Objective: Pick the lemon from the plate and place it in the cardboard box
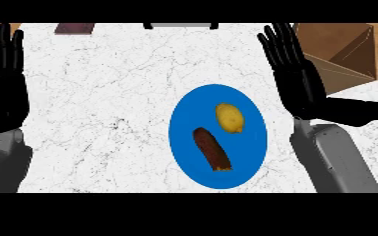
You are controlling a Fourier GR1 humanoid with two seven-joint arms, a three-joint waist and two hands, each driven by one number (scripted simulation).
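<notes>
Head view: right hand [299, 75] flat and spread, fingers straight toward 12, thumb out toward 11, hovering between plate [184, 130] and box [339, 55], holding nothing. Left hand [11, 80] at the left edge, fingers straight up, resting. Lemon [229, 117] lies on plate at its 1 o'clock; brown piece [212, 150] just beside it at 7.

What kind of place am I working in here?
Probably a kitchen counter: a white marbled worktop with a blue plate holding a lemon and a brown food item, and a cardboard box beside it.
</notes>
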